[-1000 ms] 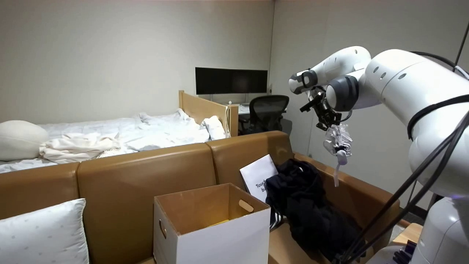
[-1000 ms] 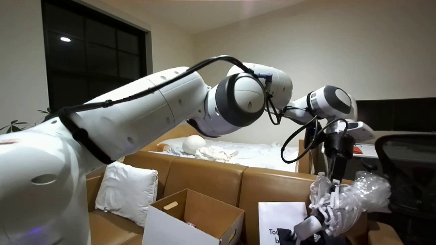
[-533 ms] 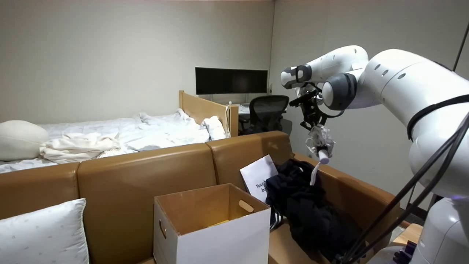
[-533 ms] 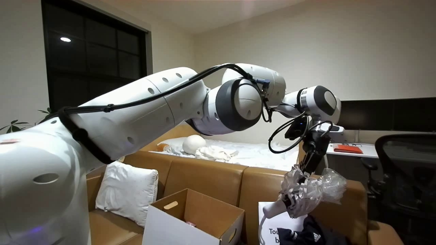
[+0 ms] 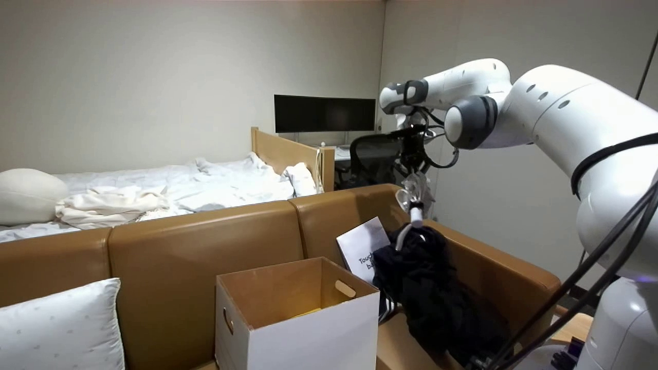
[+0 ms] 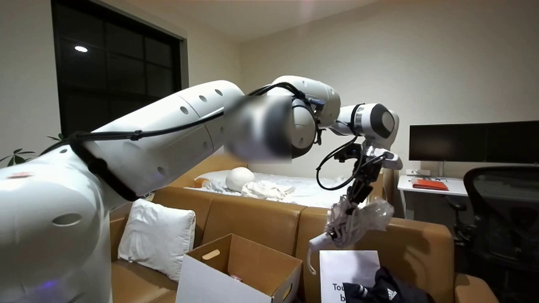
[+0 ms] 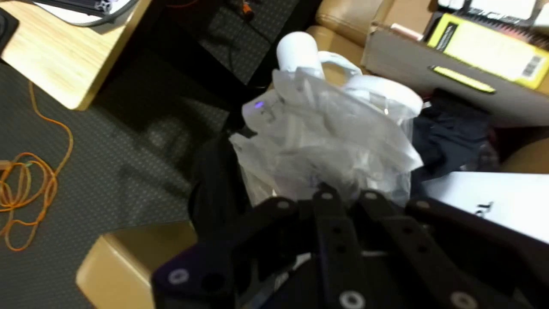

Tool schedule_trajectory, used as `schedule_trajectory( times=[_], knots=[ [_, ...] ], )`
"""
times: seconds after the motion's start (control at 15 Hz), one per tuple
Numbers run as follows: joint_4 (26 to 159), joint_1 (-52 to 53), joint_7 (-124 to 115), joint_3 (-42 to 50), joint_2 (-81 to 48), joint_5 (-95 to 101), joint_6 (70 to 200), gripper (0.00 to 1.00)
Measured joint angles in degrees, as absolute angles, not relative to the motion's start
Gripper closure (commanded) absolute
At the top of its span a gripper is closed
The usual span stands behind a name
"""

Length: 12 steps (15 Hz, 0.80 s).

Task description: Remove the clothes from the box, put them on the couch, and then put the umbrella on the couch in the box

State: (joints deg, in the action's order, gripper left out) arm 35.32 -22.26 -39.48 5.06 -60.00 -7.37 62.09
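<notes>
The first half of the task is judged done: black clothes (image 5: pixel 434 300) are seen heaped at the lower right of an exterior view, on the tan-brown leather couch (image 5: pixel 205 236) and outside the white cardboard box (image 5: pixel 313 341), which is placed at the lower centre. An Adidas logo (image 6: pixel 391 293) is shown on one of the garments. In the wrist view a yellow package (image 7: pixel 489 49) is seen within the box, at the upper right; whether any garment is left deeper inside cannot be told.

The second half appears to be under way. The folded translucent umbrella (image 6: pixel 353 228) is held in the air by the gripper (image 7: pixel 347 195), whose fingers are drawn close together on the gathered canopy. It is seen right of centre in both exterior views, its white handle (image 6: pixel 320 243) slanted downward, well apart from the box.

What remains is judged short: the umbrella is to be carried leftward in both exterior views, lowered through the open top and released.
</notes>
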Motion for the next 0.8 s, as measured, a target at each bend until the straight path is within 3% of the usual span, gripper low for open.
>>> schedule_trajectory(
  times=[0.2, 0.27, 0.8],
  knots=[
    [35.4, -20.4, -39.7, 1.5, -56.5, -13.0, 62.8, 0.99],
    [35.4, -20.0, -39.5, 0.4, -55.3, -14.3, 63.1, 0.94],
    [37.3, -18.3, -32.9, -1.6, -53.7, -14.6, 62.9, 0.99]
  ],
)
